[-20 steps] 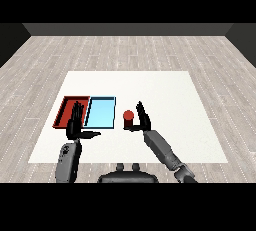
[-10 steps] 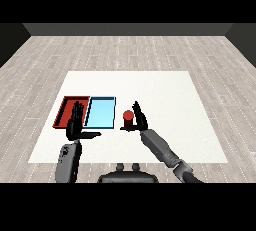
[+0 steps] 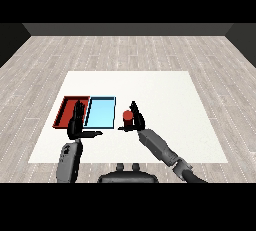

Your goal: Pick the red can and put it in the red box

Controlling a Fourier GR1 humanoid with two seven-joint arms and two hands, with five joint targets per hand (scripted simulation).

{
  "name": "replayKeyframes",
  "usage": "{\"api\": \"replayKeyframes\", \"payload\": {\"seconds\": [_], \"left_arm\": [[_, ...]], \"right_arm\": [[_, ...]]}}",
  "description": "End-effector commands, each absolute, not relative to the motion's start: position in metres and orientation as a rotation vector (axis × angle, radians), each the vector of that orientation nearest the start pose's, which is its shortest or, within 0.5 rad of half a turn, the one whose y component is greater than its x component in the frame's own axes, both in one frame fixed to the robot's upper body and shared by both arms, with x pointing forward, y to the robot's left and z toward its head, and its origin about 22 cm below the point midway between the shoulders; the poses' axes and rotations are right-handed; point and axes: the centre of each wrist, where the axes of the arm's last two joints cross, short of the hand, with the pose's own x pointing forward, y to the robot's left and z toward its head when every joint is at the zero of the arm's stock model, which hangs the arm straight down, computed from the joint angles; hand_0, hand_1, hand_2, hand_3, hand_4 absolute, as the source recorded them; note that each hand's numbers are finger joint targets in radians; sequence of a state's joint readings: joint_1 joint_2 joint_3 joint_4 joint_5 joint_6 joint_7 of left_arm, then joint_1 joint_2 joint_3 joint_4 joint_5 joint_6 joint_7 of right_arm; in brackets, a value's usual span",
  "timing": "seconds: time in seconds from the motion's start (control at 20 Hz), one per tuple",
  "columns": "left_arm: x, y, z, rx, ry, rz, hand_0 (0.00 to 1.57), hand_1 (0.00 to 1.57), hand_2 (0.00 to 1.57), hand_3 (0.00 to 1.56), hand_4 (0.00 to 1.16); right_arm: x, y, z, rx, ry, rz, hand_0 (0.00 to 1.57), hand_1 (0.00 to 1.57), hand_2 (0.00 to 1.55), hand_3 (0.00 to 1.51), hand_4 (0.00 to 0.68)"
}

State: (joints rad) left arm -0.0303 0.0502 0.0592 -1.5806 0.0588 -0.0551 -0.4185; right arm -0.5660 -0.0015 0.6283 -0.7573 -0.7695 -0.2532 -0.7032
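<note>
A floor of pale grey planks runs back to a dark wall, and on it stands a white worktop (image 3: 150, 90) seen from above and in front.

Two trays lie side by side near the worktop's left front. The red tray (image 3: 66, 110) is the outer one and the light blue tray (image 3: 101, 112) is the inner one; their long sides touch or nearly touch. Both show only their flat floors and low rims.

The red can (image 3: 128, 118) stands upright on the bare worktop just right of the light blue tray, outside both trays.

The right hand (image 3: 137, 120) reaches in from the lower right on a grey forearm and sits immediately beside the can, on its right side. Its fingers (image 3: 133, 107) rise straight above the can's top, and the thumb (image 3: 123, 128) extends leftward in front of the can's base. The hand is spread wide, cupping the can without closing round it; whether the palm touches the can's wall cannot be told.

The left hand (image 3: 76, 126) stands over the front edge of the red tray. Its fingers point away from the robot, straight and together, overlapping the tray's near rim, and its thumb (image 3: 93, 134) juts rightward below the light blue tray's front edge. It is open and holds nothing.
</note>
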Motion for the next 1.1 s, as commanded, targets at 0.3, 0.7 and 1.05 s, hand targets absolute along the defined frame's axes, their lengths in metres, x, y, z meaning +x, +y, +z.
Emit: {"api": "replayKeyframes", "payload": {"seconds": [0.3, 0.7, 1.05], "left_arm": [[0.243, 0.251, 0.011, -0.031, -2.01, 0.02, 0.0, 0.0, 0.0, 0.0, 0.0], [0.23, 0.274, 0.007, 0.005, -2.028, -0.002, 0.0, 0.0, 0.0, 0.0, 0.0], [0.256, 0.25, 0.021, 0.013, -2.031, -0.006, 0.0, 0.0, 0.0, 0.0, 0.0]], "right_arm": [[0.318, -0.07, -0.057, 0.322, -1.703, -0.002, 0.0, 0.0, 0.0, 0.0, 0.0], [0.321, -0.07, -0.06, 0.109, -1.605, -0.01, 1.57, 1.57, 1.53, 1.48, 0.591], [0.315, -0.067, -0.055, 0.057, -1.572, 0.032, 1.57, 1.57, 1.49, 1.43, 0.57]]}}
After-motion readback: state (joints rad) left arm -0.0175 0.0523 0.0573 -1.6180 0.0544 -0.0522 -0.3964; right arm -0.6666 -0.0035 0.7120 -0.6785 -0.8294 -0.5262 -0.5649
